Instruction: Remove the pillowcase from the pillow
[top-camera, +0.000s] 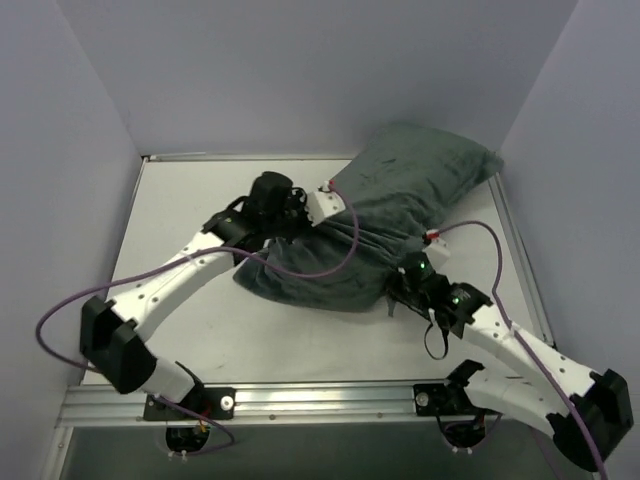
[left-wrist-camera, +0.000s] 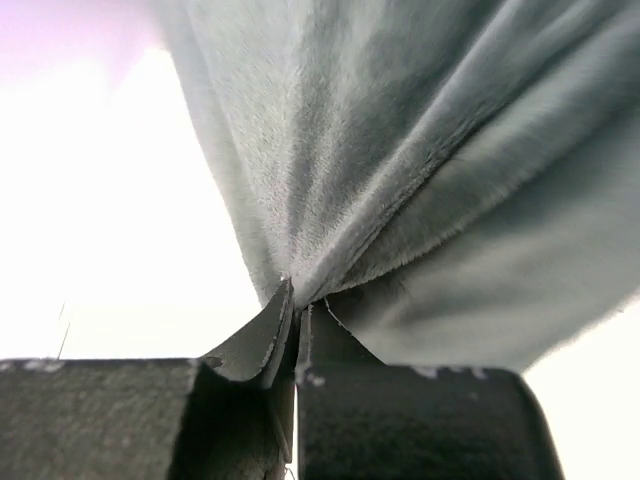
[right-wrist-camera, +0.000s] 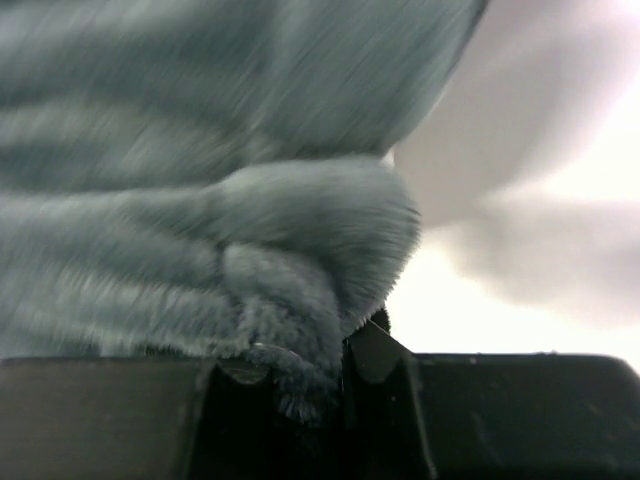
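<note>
The pillowcase (top-camera: 400, 205) is held up over the table's middle and back right, its dark grey fuzzy face up; the zebra face does not show. The white pillow is hidden inside it. My left gripper (top-camera: 305, 225) is shut on the cloth at the cover's left edge; in the left wrist view the pillowcase (left-wrist-camera: 400, 180) is pinched between the left gripper's (left-wrist-camera: 298, 320) closed tips. My right gripper (top-camera: 403, 278) is shut on the cover's near right edge; in the right wrist view a fuzzy fold of the pillowcase (right-wrist-camera: 250, 250) is clamped in the right gripper (right-wrist-camera: 310, 375).
The white table (top-camera: 200, 330) is walled by grey panels on the left, back and right. A metal rail (top-camera: 300, 400) runs along the near edge. Purple cables (top-camera: 300, 270) loop over the cloth and beside both arms.
</note>
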